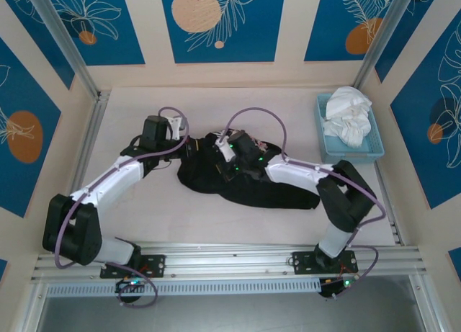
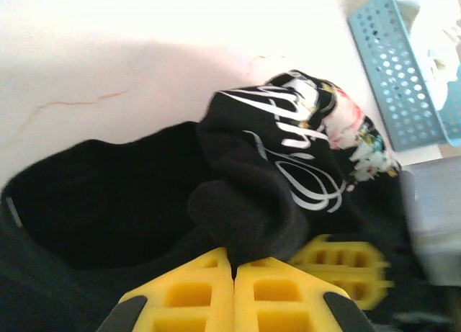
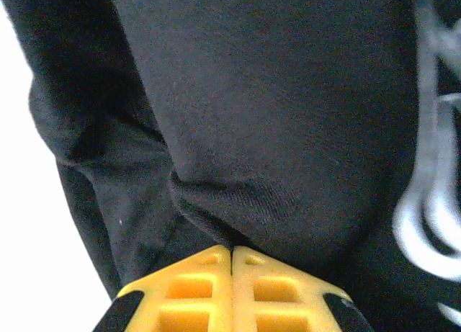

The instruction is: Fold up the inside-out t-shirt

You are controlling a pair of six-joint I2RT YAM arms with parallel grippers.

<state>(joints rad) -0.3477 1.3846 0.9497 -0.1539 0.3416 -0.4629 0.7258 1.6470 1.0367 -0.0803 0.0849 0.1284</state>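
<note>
The inside-out t-shirt point(image 1: 241, 189) lies crumpled in a black heap at the middle of the table. Its pink-and-cream floral print point(image 2: 354, 132) and white lettering point(image 2: 288, 134) face up on a bunched fold. My left gripper point(image 1: 193, 146) is at the heap's left end, and in its wrist view the left gripper point(image 2: 234, 266) is shut, with a thick roll of the black cloth just beyond its fingertips. My right gripper point(image 1: 217, 142) is close beside it over the heap's top. In the right wrist view the right gripper point(image 3: 232, 251) is shut on a pinched crease of the t-shirt point(image 3: 274, 116).
A blue perforated basket point(image 1: 362, 153) holding a white garment point(image 1: 347, 114) stands at the back right. Bare pale table point(image 1: 137, 109) stretches to the left and behind the heap. A metal rail point(image 1: 238, 256) runs along the near edge.
</note>
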